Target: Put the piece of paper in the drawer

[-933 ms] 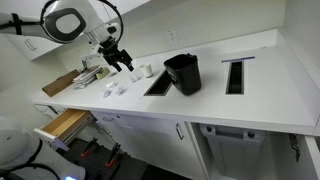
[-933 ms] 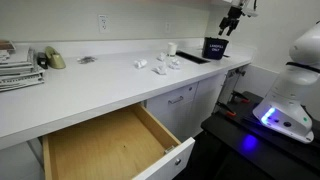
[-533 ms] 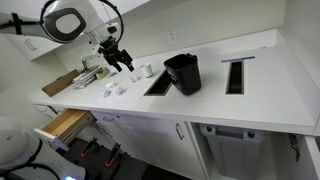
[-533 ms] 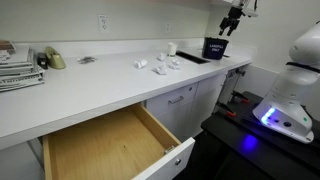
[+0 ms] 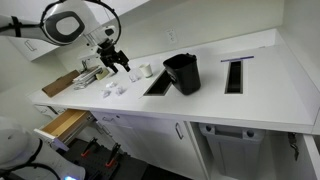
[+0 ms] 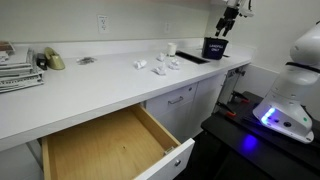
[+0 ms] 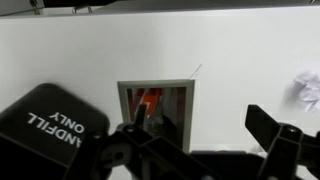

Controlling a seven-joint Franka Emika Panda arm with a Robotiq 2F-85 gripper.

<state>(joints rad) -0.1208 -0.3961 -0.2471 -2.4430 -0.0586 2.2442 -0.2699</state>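
Observation:
Crumpled white pieces of paper (image 5: pixel 112 88) lie on the white counter; they also show in an exterior view (image 6: pixel 158 68), and one sits at the right edge of the wrist view (image 7: pixel 308 88). The drawer (image 5: pixel 66 123), a tan wooden box with a white front, is pulled open below the counter and looks empty in an exterior view (image 6: pixel 105 148). My gripper (image 5: pixel 115 58) hangs above the counter, up and behind the papers; it also shows in an exterior view (image 6: pixel 228 17). In the wrist view its fingers (image 7: pixel 200 135) are spread apart and hold nothing.
A black bin (image 5: pixel 183 73) marked "LANDFILL ONLY" (image 7: pixel 55 125) stands on the counter beside a rectangular counter opening (image 7: pixel 156 100). A second slot (image 5: pixel 234 75) lies further along. A small white cup (image 5: pixel 146 70) stands near the papers. Stacked books and magazines (image 6: pixel 18 68) sit near the drawer end.
My gripper has shifted slightly away from the bin. The papers and the drawer have not moved.

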